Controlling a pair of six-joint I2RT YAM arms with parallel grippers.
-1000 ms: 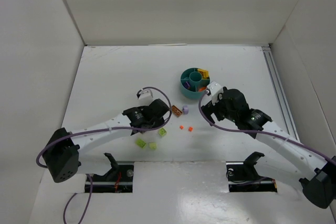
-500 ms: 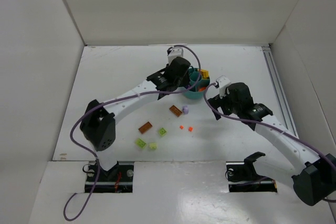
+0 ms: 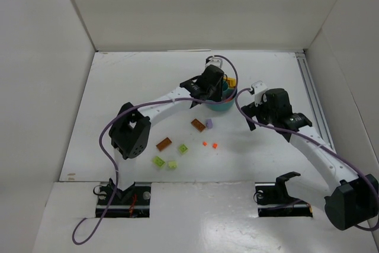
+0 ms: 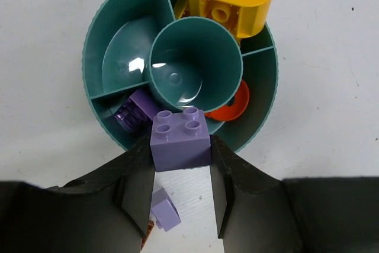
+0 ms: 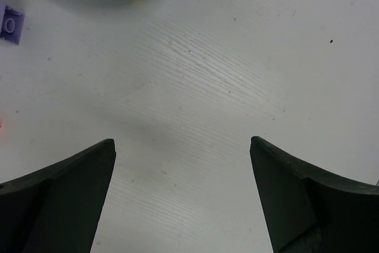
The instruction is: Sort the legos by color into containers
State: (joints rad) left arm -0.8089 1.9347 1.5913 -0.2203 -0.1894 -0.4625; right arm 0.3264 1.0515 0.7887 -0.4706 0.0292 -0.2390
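White worktop [image 4: 331,57]; your left tool [image 4: 180,153] clamps the lilac brick [image 4: 180,137] (probably light, stiff, slick) by its sides, six o'clock of the dish [image 4: 95,34].

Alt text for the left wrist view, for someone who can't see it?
The left hand grips a lilac two-by-two brick over the near rim of the teal dish. Separate compartments hold a yellow brick, an orange-red round piece and a purple piece; the central cup is empty. A second lilac brick lies on the table.
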